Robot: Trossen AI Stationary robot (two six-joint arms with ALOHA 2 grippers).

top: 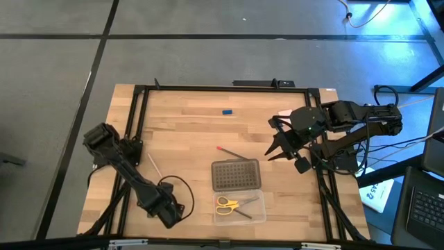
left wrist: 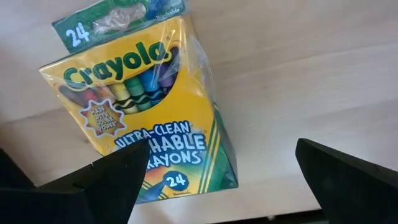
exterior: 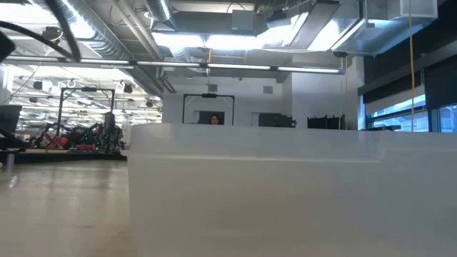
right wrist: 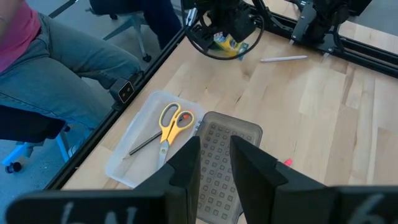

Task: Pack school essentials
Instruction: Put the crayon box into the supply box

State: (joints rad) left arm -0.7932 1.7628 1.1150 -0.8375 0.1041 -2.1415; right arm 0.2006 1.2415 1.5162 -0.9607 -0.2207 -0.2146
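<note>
The green-yellow crayon box [left wrist: 143, 106] lies flat on the table near its front left corner. My left gripper [left wrist: 224, 155] hangs open over it, pointing down. One finger [left wrist: 118, 180] stands over the box's lower corner and the other is out over bare wood. The high view hides the box under that gripper [top: 170, 212]. The clear case [top: 238, 208] holds yellow-handled scissors [top: 227, 203] and a dark pencil. A red-tipped dark pencil [top: 232, 151], a pale pencil [top: 154, 165] and a blue eraser [top: 226, 110] lie loose. My right gripper [top: 279, 142] waits raised at the right with a narrow gap between its fingers, holding nothing.
The grey dotted lid [top: 236, 175] lies just beyond the clear case. A black frame [top: 208, 87] borders the table. In the low view the case wall [exterior: 285, 193] fills the front. A seated person [right wrist: 62, 62] is at the table's near edge.
</note>
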